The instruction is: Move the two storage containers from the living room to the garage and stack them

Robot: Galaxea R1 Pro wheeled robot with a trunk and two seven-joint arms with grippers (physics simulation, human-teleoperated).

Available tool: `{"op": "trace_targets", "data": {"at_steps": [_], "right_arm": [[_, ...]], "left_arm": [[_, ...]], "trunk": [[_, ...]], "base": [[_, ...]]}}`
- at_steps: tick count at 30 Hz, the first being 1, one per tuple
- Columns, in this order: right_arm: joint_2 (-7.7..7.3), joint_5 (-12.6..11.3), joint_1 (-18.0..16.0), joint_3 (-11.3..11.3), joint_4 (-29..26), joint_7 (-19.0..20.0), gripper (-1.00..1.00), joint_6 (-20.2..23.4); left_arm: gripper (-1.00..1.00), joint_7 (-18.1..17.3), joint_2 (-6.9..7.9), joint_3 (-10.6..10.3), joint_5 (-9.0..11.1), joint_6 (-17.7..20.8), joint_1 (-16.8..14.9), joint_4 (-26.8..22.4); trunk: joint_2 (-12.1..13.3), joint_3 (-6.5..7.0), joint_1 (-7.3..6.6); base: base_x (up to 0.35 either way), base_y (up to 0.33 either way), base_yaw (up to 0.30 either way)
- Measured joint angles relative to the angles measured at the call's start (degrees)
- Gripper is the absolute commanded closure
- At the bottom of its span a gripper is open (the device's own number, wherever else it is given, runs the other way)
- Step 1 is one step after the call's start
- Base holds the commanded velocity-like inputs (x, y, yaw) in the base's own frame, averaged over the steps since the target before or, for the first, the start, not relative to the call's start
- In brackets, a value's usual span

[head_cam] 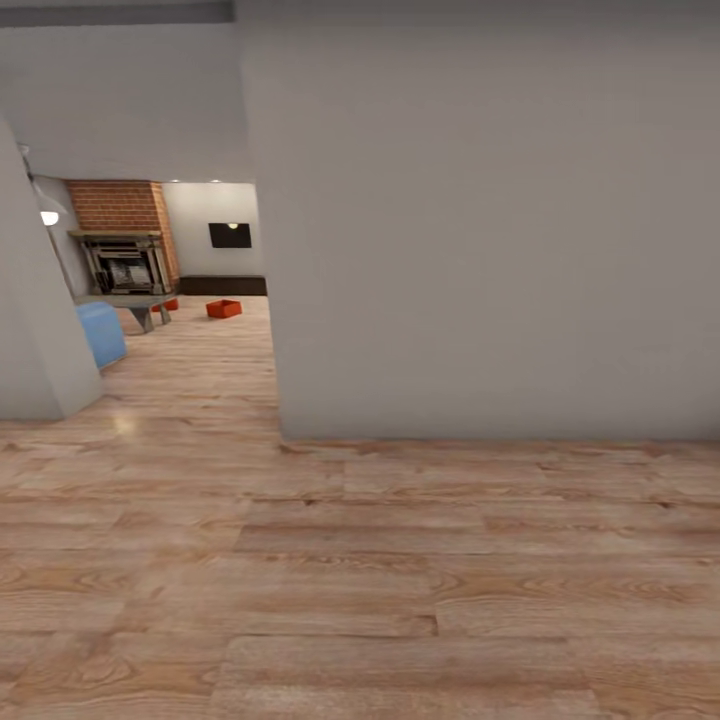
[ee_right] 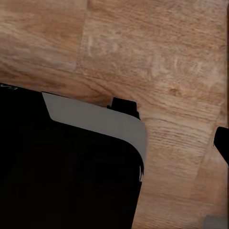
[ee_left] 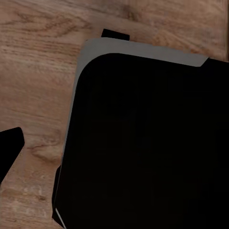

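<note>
Far down the passage, in the living room, one orange-red storage container (head_cam: 223, 308) sits on the light wood plank floor. A second orange-red storage container (head_cam: 171, 304) peeks out behind the leg of the coffee table (head_cam: 140, 303). Both are far from me and nothing is holding them. Each wrist view looks down at my black base over the planks. A single dark fingertip (ee_left: 9, 145) pokes in at the edge of the left wrist view, and a single dark fingertip (ee_right: 222, 142) at the edge of the right wrist view. The garage is out of view.
A large grey wall (head_cam: 480, 230) with its corner at the centre blocks the way ahead on the right. A slanted grey wall (head_cam: 35, 330) narrows the opening on the left. Beyond stand a blue sofa (head_cam: 101, 333) and a brick fireplace (head_cam: 122, 240).
</note>
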Motion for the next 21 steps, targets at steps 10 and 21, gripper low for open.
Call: {"op": "trace_targets", "data": {"at_steps": [10,21], "right_arm": [[0.2,-0.4,0.0,-0.3,0.0,0.0,-1.0,0.0],[0.37,0.0,0.0,0.0,0.0,0.0,-1.0,0.2]], "left_arm": [[-1.0,0.0,-0.08,0.0,0.0,-0.1,0.0,0.0],[-1.0,0.0,-0.05,0.0,0.0,-0.1,0.0,0.0]], "trunk": [[0.0,0.0,0.0],[0.0,0.0,0.0]], "base": [[0.323,0.0,0.0],[0.323,0.0,0.109]]}}
